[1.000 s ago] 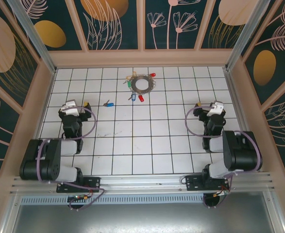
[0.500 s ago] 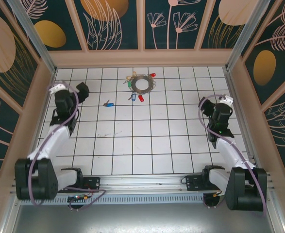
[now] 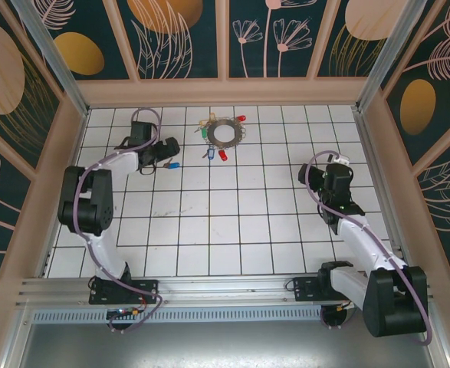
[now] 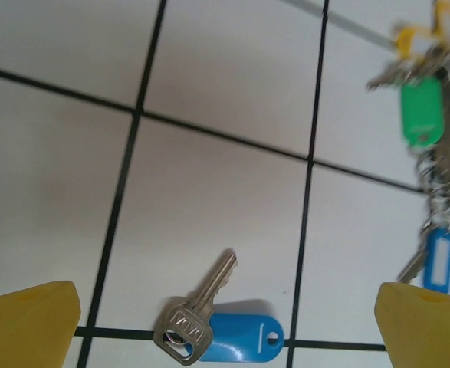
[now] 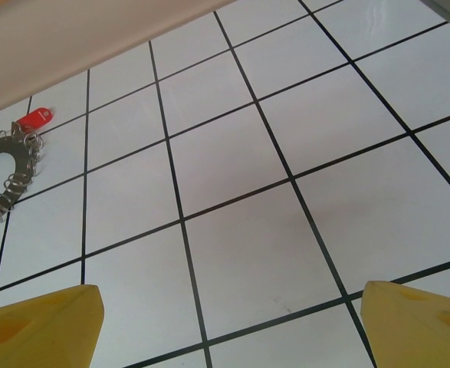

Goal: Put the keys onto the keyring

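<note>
One keyring (image 3: 225,133), far centre. Six keys (image 3: 224,155) hug it: two yellow, green, blue, two red. A seventh, the blue key (image 4: 209,331), lies loose, well left of it. Left gripper (image 3: 169,147) sits just beside it, jaws wide, empty. Left wrist view shows its teeth; from the top view it's a speck. Right gripper (image 5: 228,333) gapes over bare tiles (image 5: 240,230).

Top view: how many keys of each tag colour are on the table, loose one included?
Blue-tagged silver keys: 2, loose blue key, blue key by the flat grey metal keyring
Red-tagged keys: 2, far red key, near red key
Green-tagged key: 1
Yellow-tagged keys: 2, blurred
Total: 7
</note>
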`<state>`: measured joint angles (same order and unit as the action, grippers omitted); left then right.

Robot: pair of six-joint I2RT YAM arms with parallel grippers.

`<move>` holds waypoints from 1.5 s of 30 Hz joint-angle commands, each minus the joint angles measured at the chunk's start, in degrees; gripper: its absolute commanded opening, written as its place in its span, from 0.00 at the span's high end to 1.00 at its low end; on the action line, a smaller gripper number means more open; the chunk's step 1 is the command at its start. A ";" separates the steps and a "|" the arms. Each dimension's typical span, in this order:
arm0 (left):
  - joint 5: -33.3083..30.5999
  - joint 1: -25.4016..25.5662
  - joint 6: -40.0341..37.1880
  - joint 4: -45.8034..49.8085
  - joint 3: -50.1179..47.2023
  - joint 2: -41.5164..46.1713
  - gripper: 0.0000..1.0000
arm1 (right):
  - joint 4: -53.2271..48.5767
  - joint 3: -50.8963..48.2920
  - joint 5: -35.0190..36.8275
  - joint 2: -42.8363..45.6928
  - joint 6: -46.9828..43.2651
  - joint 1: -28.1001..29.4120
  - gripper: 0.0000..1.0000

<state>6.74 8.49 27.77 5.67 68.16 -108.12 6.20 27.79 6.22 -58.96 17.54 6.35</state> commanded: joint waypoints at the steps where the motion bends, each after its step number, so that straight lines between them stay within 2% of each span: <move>1: -0.71 1.36 -2.53 7.12 3.46 -2.84 0.04 | -1.95 2.27 1.50 1.21 0.70 0.58 0.13; 7: -7.42 3.58 -1.61 12.97 3.65 -5.19 0.25 | -1.47 0.62 1.99 3.76 3.46 1.32 0.14; 8: -8.32 3.88 -1.82 12.96 3.24 -5.22 0.34 | -1.36 0.21 2.08 4.09 3.47 1.42 0.14; 9: -8.85 4.04 -1.84 13.26 3.20 -5.66 0.47 | -1.47 -0.09 2.54 4.27 3.48 1.49 0.14; 10: -8.89 4.00 -1.55 13.96 3.52 -6.27 0.53 | -1.70 -0.32 2.88 4.45 3.59 1.47 0.14; 11: -8.97 4.00 -1.18 15.22 4.17 -7.09 0.55 | -2.01 -0.50 3.16 4.58 3.87 1.56 0.14; 17: -10.29 5.48 -1.14 14.85 2.86 -7.37 0.56 | -2.59 0.50 2.54 4.80 3.30 1.74 0.14; 24: -6.28 8.37 -1.07 14.50 -0.22 -5.91 0.62 | -3.64 2.63 1.60 4.65 3.03 1.82 0.14; 28: -2.40 12.06 -0.52 14.78 -3.61 -3.40 0.62 | -3.76 3.80 0.24 4.82 4.17 1.93 0.14; 33: 3.71 19.36 -3.13 16.43 -7.19 -0.31 0.61 | -3.23 4.29 0.07 4.66 4.90 3.34 0.14; 37: 8.93 22.49 -4.11 16.89 -10.25 2.74 0.61 | -3.05 4.20 -1.09 3.92 4.62 4.09 0.14; 41: 14.52 23.16 -3.78 16.08 -12.08 8.19 0.52 | -2.68 5.02 -3.84 1.64 4.03 4.67 0.15; 43: 13.73 23.20 -4.59 16.00 -12.09 12.70 0.43 | -1.68 5.63 -6.56 -0.47 3.40 5.84 0.19; 45: 9.19 22.99 -6.58 19.15 -10.41 16.36 0.36 | -1.62 7.36 -6.94 -4.07 2.34 9.64 0.21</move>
<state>15.88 31.77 23.55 20.40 56.36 -97.91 2.81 31.94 2.90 -59.83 21.21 12.32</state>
